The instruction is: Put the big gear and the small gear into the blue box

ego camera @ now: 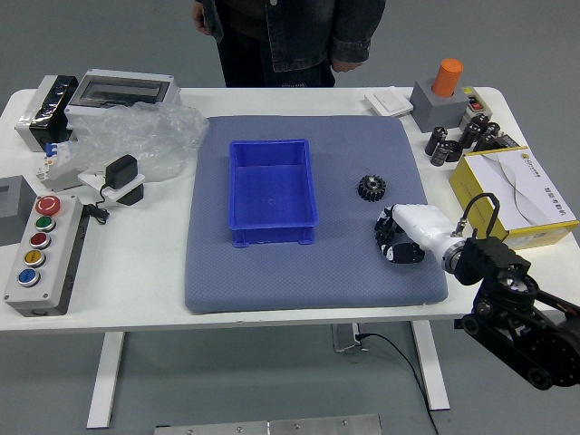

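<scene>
Small gear, black and toothed, is mostly covered by the robot's black-and-white right hand, whose fingers are drawn in around it over the blue-grey mat, towards the worktop's near right corner. A grey control box with coloured round buttons is set by the near left corner. Between the side edges, an open rectangular blue plastic box is placed upright on the mat. The big gear, also black and toothed, is left uncovered on the mat, between the blue box and a yellow-sided box at the right edge. Beyond the far edge, a person in a dark denim jacket is seen, both hands held off the worktop.
</scene>
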Tool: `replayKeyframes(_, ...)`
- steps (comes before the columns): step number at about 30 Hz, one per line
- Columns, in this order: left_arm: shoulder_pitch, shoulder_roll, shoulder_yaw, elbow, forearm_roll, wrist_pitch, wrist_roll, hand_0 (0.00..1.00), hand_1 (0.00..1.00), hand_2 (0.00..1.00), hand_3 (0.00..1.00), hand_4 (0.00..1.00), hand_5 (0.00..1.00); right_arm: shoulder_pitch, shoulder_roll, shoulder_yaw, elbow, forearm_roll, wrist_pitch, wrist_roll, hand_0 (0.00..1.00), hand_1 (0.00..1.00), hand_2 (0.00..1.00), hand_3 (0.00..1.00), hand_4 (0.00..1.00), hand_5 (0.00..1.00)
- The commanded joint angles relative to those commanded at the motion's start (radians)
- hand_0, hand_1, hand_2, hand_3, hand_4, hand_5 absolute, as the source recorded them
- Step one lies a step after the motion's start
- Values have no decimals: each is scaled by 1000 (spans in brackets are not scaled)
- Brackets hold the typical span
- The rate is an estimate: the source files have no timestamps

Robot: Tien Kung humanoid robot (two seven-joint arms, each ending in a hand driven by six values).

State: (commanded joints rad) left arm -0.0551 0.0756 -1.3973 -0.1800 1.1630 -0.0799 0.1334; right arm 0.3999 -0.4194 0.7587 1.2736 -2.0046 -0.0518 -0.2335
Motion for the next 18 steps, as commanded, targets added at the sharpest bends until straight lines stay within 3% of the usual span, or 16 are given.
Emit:
replayKeyframes(5, 0, -1, 1, 0, -1, 0, 0, 733, 684, 717, 711, 432, 26, -2, 0, -4, -3, -6, -8, 1, 722, 560, 579, 619, 434, 145)
replayKeyframes(6, 0, -1, 1, 0, -1, 0, 0, 733, 684, 716, 710, 431, 26, -2, 0, -4, -3, -8, -9, 1, 723, 557, 573, 615, 396, 123)
replayKeyframes(18, 0, -1, 0, 0, 0, 0, 0, 733, 683, 713, 711, 430, 26, -7, 4, 6, 0, -12, -22, 0, 719, 552, 567, 612, 418, 103)
